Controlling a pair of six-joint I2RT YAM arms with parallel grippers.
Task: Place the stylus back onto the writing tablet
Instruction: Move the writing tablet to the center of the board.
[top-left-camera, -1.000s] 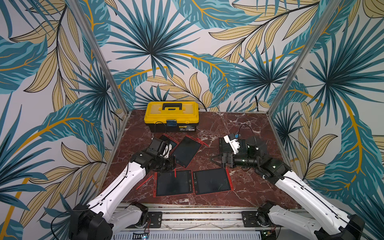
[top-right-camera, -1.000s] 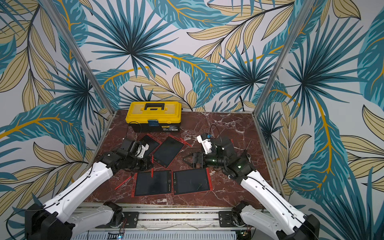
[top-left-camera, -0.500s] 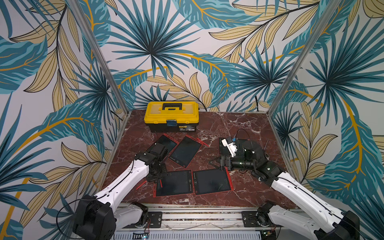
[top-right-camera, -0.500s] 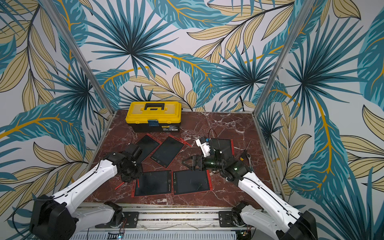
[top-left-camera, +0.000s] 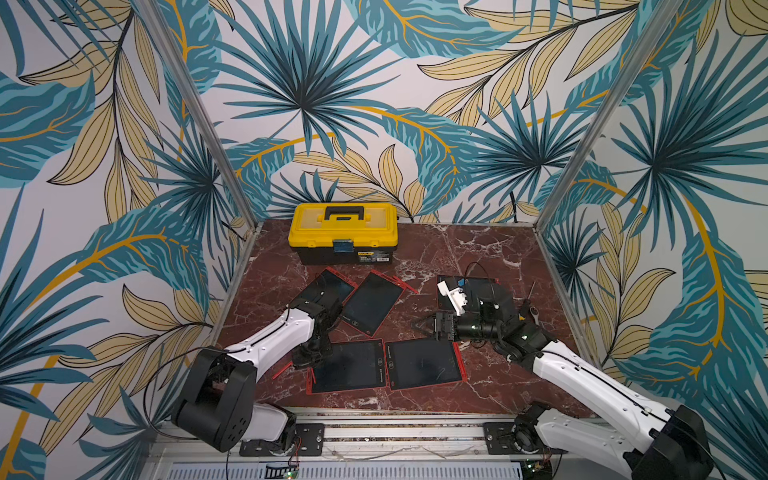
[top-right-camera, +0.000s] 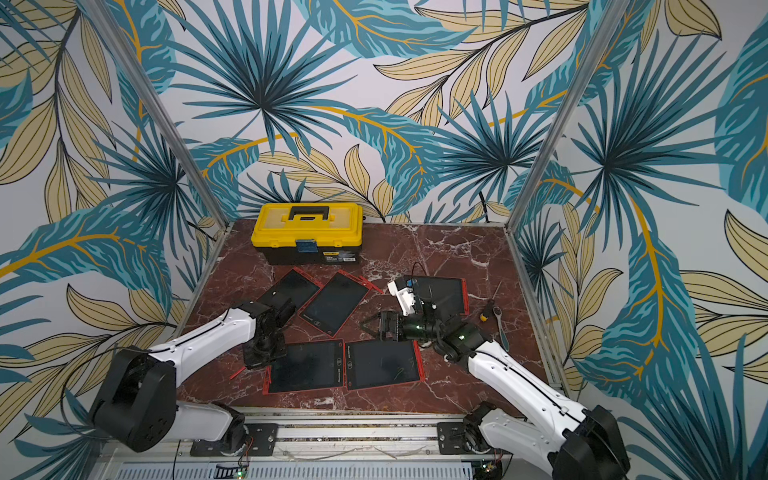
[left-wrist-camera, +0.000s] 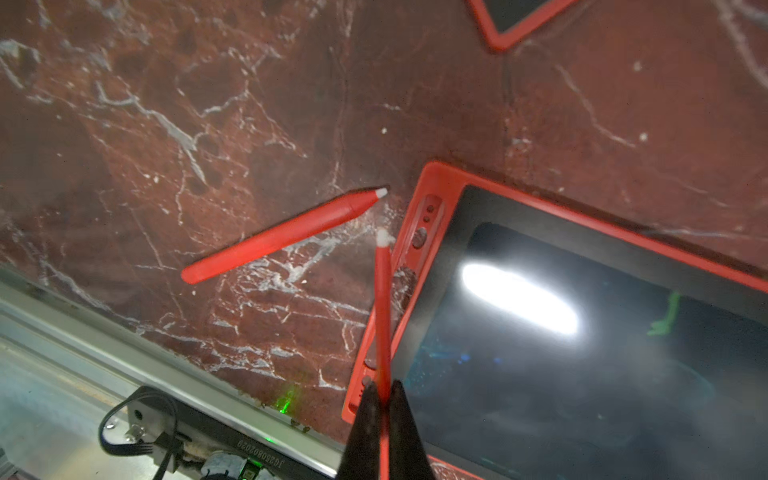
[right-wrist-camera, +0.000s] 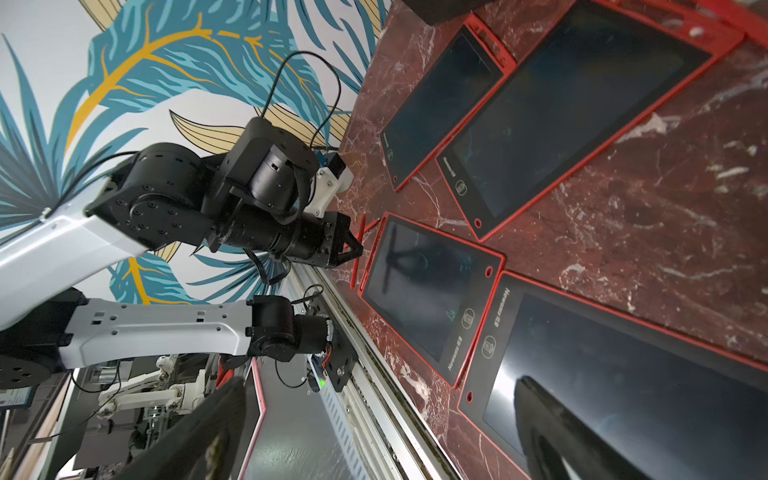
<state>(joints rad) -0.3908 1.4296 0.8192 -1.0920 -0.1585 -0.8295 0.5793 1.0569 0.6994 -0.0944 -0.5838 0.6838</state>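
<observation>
Now the left gripper (left-wrist-camera: 384, 409), low centre in its wrist view, pinches the stylus (left-wrist-camera: 383, 307) along the red edge slot of the writing tablet (left-wrist-camera: 540, 395). Placement seems underway; next, lower it flush, then release. The right gripper (top-left-camera: 422, 327) hangs, jaws wide.

Both top views high, looking down on the whole tabletop (top-left-camera: 457, 249), left wrist view close behind left tool (left-wrist-camera: 383, 390), right wrist view low, facing that same tool.

White arm shells (top-left-camera: 270, 340), black joints (top-left-camera: 216, 395), screw-dotted housings (right-wrist-camera: 153, 208), looping black cables (right-wrist-camera: 339, 87), white camera mounts (top-left-camera: 455, 297), tapered black left gripper (left-wrist-camera: 383, 384)
</observation>
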